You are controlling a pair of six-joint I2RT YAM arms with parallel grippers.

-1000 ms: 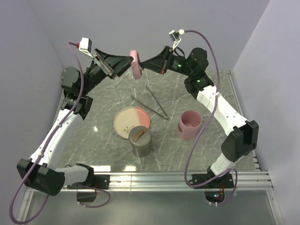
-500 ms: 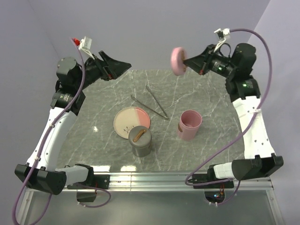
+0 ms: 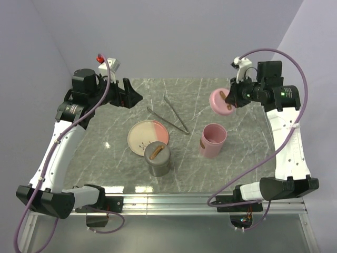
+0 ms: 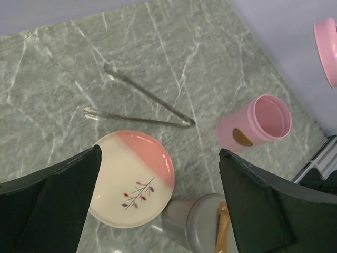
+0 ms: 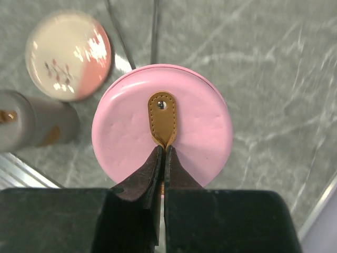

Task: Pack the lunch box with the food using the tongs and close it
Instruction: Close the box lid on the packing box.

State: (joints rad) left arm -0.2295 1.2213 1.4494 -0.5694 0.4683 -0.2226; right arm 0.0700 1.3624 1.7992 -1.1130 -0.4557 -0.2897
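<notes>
The pink lunch box (image 3: 213,139) stands open and upright right of centre, also in the left wrist view (image 4: 255,126). Its round pink lid (image 3: 221,103) hangs in the air above and behind it. My right gripper (image 3: 228,99) is shut on the lid's tan strap (image 5: 162,121). The silver tongs (image 3: 176,115) lie in a V on the marble behind the plate, seen too from the left wrist (image 4: 147,93). My left gripper (image 3: 131,96) is open and holds nothing, raised at the back left; its fingers (image 4: 263,205) frame the plate. No food shows.
A cream-and-pink plate (image 3: 148,138) lies mid-table with nothing on it. A grey lidded canister (image 3: 158,161) with a tan strap stands just in front of the plate. Purple walls close in the back and both sides. A metal rail (image 3: 210,200) runs along the near edge.
The left gripper opened fully and came down. The right arm carried the lid away to the right and lowered it toward the pink lunch box.
</notes>
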